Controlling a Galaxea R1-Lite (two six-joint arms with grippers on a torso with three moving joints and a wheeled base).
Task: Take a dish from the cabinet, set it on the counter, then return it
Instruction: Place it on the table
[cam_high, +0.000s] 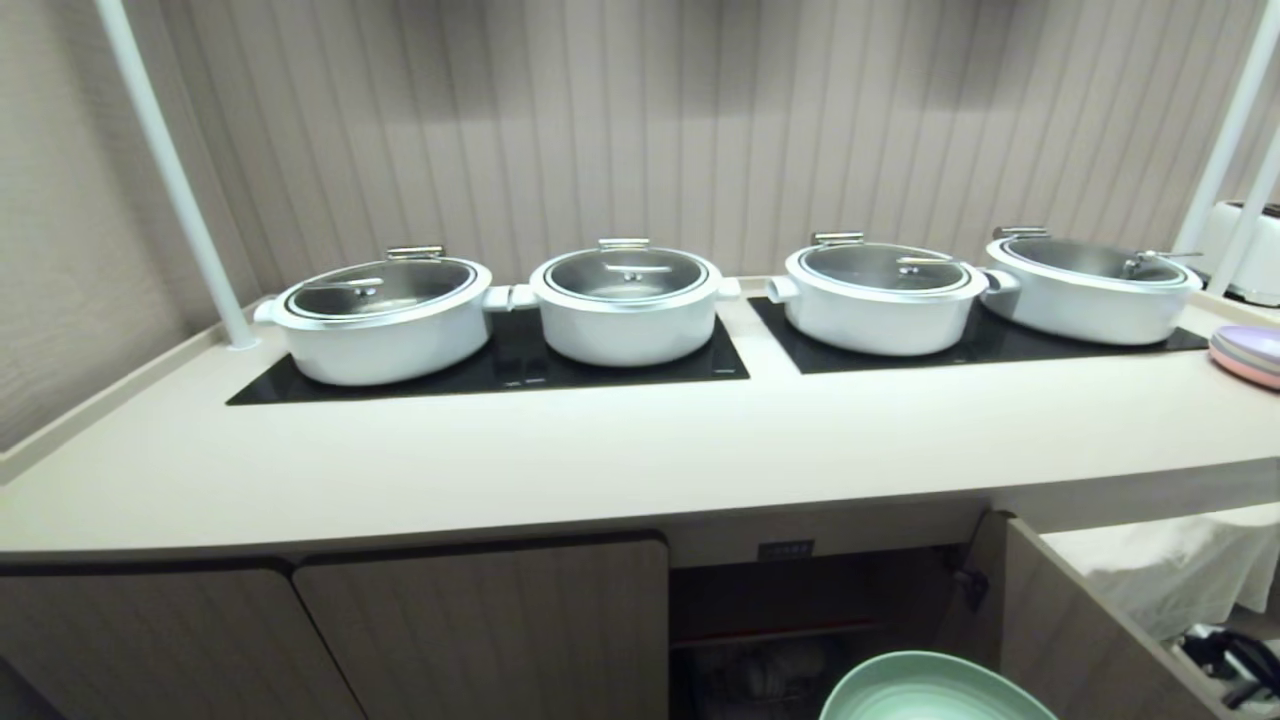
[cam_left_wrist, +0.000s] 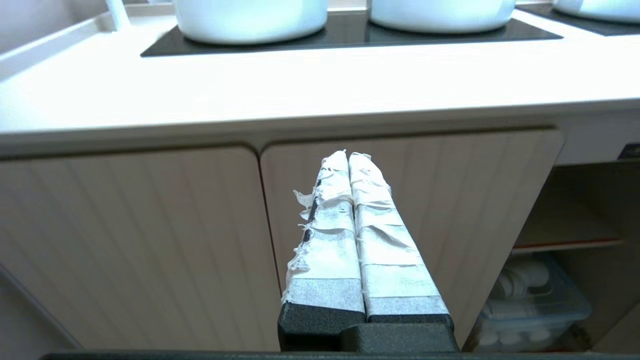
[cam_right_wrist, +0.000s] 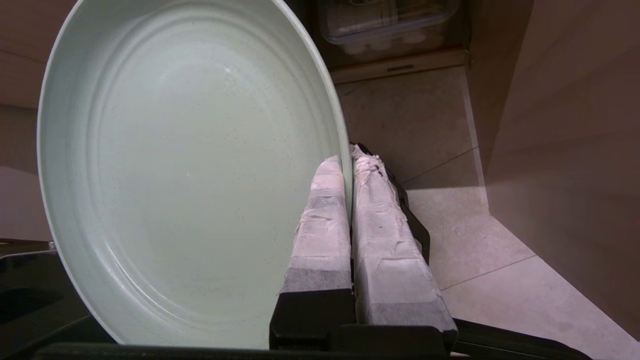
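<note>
The mint-green dish (cam_right_wrist: 190, 170) fills much of the right wrist view, its rim pinched between the taped fingers of my right gripper (cam_right_wrist: 349, 157), which is shut on it. In the head view only the dish's far edge (cam_high: 930, 690) shows at the bottom, in front of the open cabinet (cam_high: 800, 620), below the level of the counter (cam_high: 600, 450). The cabinet door (cam_high: 1080, 630) stands swung out to the right. My left gripper (cam_left_wrist: 348, 155) is shut on nothing and faces the closed ribbed doors (cam_left_wrist: 450, 200) below the counter edge.
Several white lidded pots (cam_high: 625, 305) stand on two black glass panels (cam_high: 500, 375) at the back of the counter. Pink and lilac plates (cam_high: 1250, 355) are stacked at the counter's right end. A clear plastic bin (cam_left_wrist: 530, 300) sits low inside the cabinet. White cloth (cam_high: 1180, 570) hangs at right.
</note>
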